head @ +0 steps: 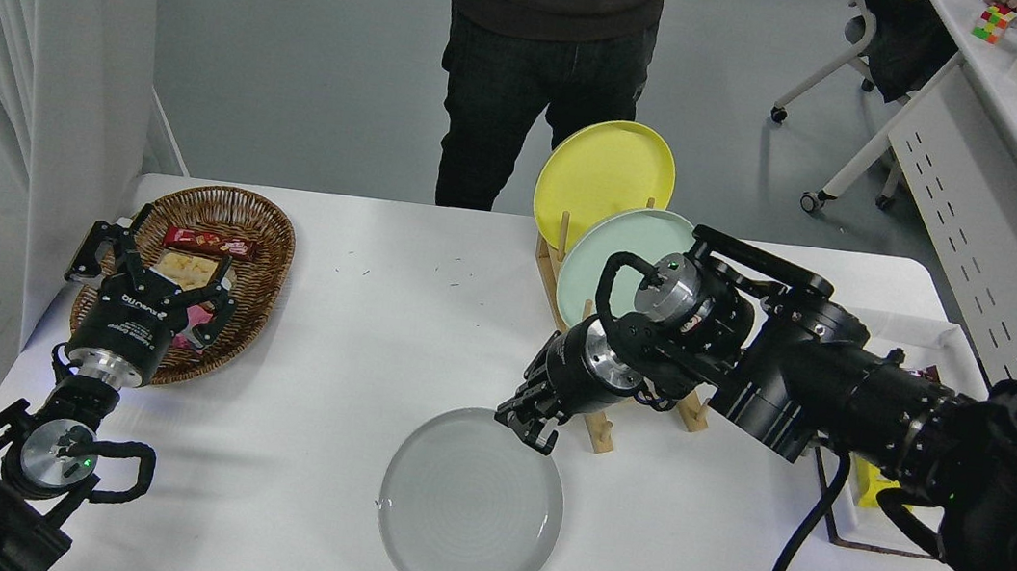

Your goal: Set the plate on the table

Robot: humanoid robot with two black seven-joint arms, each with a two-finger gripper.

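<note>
Plate [471, 504] lay low over the table [348, 324], near its front middle, far rim clamped in the right end effector [528, 423]. Lowering looked nearly done; release and withdrawal remained. Left end effector [150, 266] sat parked, fingers apart.

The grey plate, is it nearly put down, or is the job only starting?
Nearly done. The grey plate is out of the wooden rack, where the yellow plate and mint plate remain. The right pincer grips its far rim, low over the white table. Releasing remains.
</note>
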